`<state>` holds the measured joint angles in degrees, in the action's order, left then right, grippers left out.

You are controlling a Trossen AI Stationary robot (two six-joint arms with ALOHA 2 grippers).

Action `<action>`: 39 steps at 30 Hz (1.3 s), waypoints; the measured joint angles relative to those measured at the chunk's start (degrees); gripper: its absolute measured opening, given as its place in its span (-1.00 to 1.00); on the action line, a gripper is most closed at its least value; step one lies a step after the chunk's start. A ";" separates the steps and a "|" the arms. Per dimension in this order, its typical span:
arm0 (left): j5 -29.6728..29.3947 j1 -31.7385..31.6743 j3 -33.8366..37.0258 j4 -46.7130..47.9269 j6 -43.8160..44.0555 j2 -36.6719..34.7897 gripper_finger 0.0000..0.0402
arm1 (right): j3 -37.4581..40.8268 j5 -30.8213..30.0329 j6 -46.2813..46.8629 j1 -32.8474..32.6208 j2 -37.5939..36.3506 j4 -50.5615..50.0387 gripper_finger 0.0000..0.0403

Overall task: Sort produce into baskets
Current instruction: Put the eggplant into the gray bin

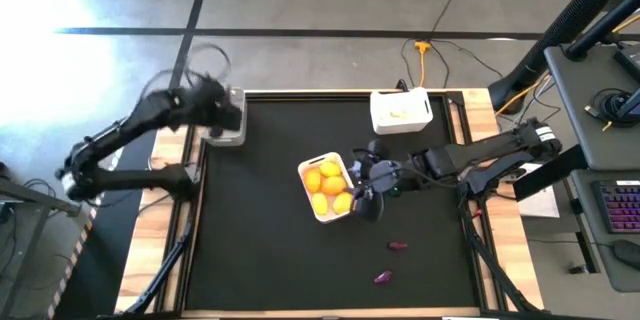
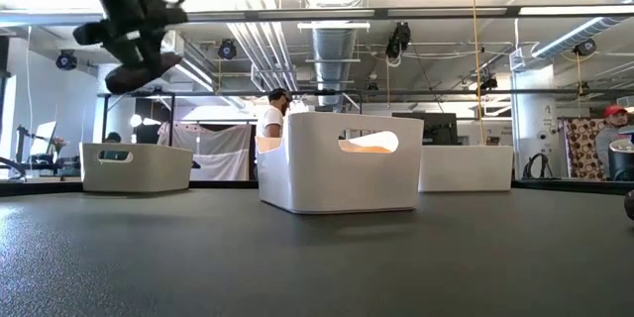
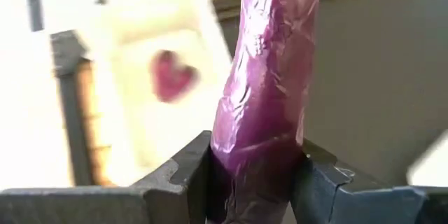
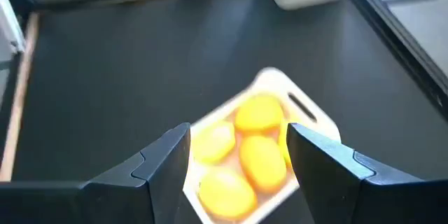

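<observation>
A purple vegetable [image 3: 269, 84] is being clamped low between the jaws of the left gripper [image 3: 255, 182] above the white basket [image 1: 226, 117] at the far left, so it risks being tipped past the rim on release, while the right gripper [image 4: 238, 161] is being held open over the middle basket [image 1: 328, 189] of yellow fruits [image 4: 252, 150]

You find no writing, label, brand, number or sign that can be read in any of the four views; nothing on the table, on the arms or in the room behind it carries lettering you can make out.
</observation>
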<state>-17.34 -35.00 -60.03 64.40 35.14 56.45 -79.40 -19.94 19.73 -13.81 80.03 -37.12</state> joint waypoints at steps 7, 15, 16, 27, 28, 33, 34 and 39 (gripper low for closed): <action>13.95 -25.21 1.04 -1.50 -13.95 4.73 -0.35 | 0.81 -5.43 14.54 -5.09 0.17 -15.34 0.13; 11.45 -23.50 2.66 -4.29 -10.65 5.35 -0.25 | 5.90 -5.38 30.58 -11.09 1.13 -22.37 0.13; 11.13 -23.27 2.80 -5.05 -9.65 5.46 -0.25 | 6.61 -5.09 32.19 -11.75 1.13 -22.29 0.13; 2.04 -15.84 3.59 -11.73 0.18 9.47 -0.27 | 9.29 -3.51 46.11 -16.86 1.13 -22.20 0.13; 1.50 -14.90 3.60 -13.14 0.15 10.25 -0.27 | 9.29 -3.43 46.85 -17.43 1.13 -22.19 0.13; 0.06 -14.57 3.61 -17.70 -0.07 16.74 -0.27 | 9.33 -0.65 47.93 -20.34 1.13 -22.15 0.13; 0.06 -15.09 3.61 -17.32 -0.33 18.54 -0.27 | 9.33 -0.39 47.96 -20.76 1.13 -22.15 0.13; -0.12 -17.22 3.70 -14.31 -2.41 26.79 -0.27 | 9.33 -0.13 51.87 -22.64 1.14 -22.09 0.13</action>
<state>-17.45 -52.22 -56.34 50.10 32.73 83.24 -70.06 -20.07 71.60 -36.45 81.17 -59.21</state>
